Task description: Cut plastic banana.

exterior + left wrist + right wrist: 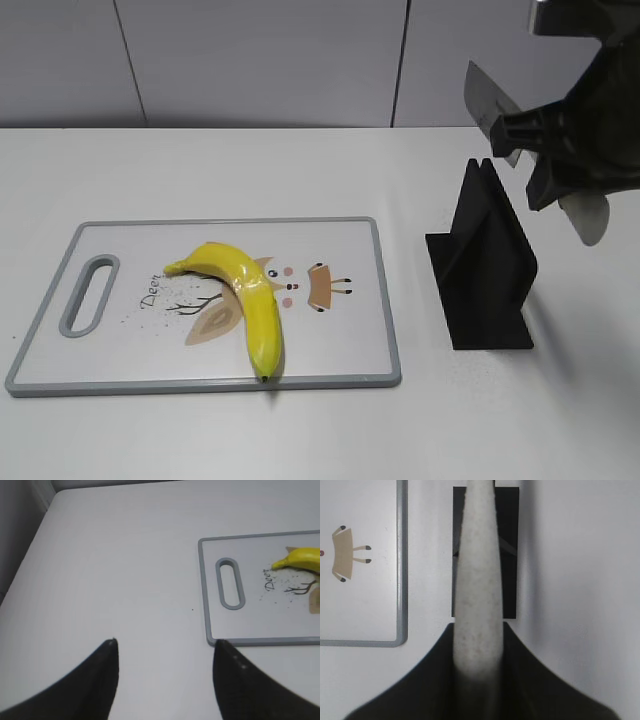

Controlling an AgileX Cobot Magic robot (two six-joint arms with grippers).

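The plastic banana (245, 290) is glossy yellow and curved and lies whole on the white, grey-rimmed cutting board (330, 350). Its stem end also shows in the left wrist view (300, 559). My right gripper (560, 130) hangs high at the right, above the black knife stand (485, 260). It is shut on a knife (490, 100), whose pale speckled handle (477, 580) runs between the fingers (478, 625). My left gripper (165, 650) is open and empty over bare table, left of the board's handle corner (212, 640). It is out of the exterior view.
The board has a slotted handle (90, 295) at its left end and a printed deer picture. The black stand also shows in the right wrist view (510, 555), just right of the board's edge (402, 580). A grey wall runs behind the white table.
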